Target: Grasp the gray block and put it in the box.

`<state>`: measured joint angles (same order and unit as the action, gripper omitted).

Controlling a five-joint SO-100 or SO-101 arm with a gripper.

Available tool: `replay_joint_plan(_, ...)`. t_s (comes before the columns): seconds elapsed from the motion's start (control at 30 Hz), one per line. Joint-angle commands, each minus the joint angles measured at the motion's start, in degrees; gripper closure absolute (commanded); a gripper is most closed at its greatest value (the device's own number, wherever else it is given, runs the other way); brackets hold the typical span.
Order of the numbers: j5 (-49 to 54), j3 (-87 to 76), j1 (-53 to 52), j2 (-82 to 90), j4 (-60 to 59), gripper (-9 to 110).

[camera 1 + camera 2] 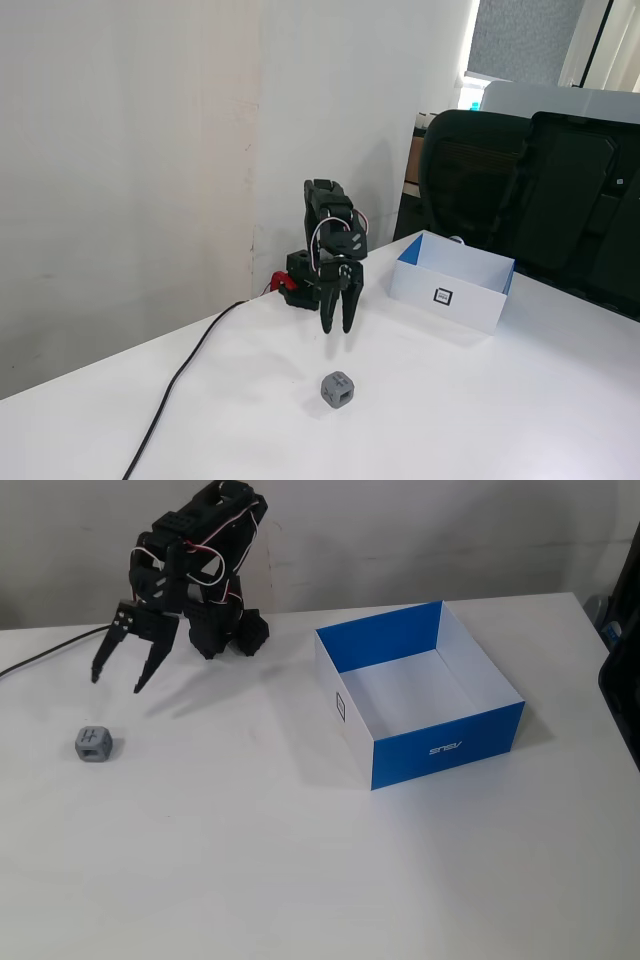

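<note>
We are finding the gray block (92, 743) lying bare on the white table (300, 880).
Matte, chamfered cube; box (447, 750) standing well apart; gripper (118, 680) hanging above, fingers pointing down, parted, gripping nothing.

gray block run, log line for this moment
gripper: open, empty, above table | gray block: on table, ungrasped | box: empty

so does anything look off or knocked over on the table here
Nothing stands out. The gray block sits flat on the table, the box stands upright and empty, and the gripper hangs open above the table, apart from the block.
</note>
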<state>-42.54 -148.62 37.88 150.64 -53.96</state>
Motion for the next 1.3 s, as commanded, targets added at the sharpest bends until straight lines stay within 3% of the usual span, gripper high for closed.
replay_joint_plan(0.0,-0.62,6.42,0.62,-3.96,2.2,72)
replay_joint_plan(0.4,-1.49,15.91,-0.35,-22.41,4.13,64)
replay_joint_plan(1.27,-3.52,29.62,-3.6,-46.05,2.99,64)
